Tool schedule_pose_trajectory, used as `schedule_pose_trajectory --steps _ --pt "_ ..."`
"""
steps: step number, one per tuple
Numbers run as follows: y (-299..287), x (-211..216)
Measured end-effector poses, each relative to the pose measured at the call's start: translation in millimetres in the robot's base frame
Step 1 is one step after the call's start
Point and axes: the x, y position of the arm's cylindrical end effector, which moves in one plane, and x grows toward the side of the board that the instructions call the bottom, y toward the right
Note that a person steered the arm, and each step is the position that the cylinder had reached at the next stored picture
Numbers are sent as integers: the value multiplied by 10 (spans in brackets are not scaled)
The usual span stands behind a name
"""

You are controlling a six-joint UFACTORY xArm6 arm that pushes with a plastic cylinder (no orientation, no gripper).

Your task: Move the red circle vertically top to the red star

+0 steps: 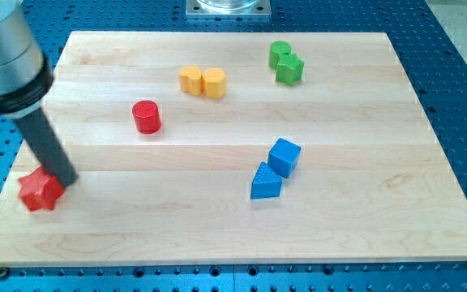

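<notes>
The red circle (147,117), a short cylinder, stands on the wooden board (363,235) left of centre. The red star (40,191) lies near the board's left edge, towards the view's bottom, well below and to the left of the circle. My tip (66,180) is at the end of the dark rod, touching or just beside the star's upper right side. The rod rises to the large grey arm body at the view's top left.
Two yellow blocks (202,81) sit side by side above and right of the red circle. Two green blocks (285,62) touch near the view's top. A blue cube (284,156) and a blue triangle (265,182) touch right of centre.
</notes>
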Motion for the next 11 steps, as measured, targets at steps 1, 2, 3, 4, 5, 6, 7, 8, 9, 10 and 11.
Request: schedule_pose_trajectory --steps 1,2,3,4,5,6,7,8,9,10,11 --pt "227 78" --pt "697 491" --pt "1030 80" --pt "1621 -384" --pt "1894 -815" --pt "1769 -1179" --pt "812 -1065" --pt "494 -709" --pt "713 -1069" --pt "482 -1462" --pt "36 -1244"
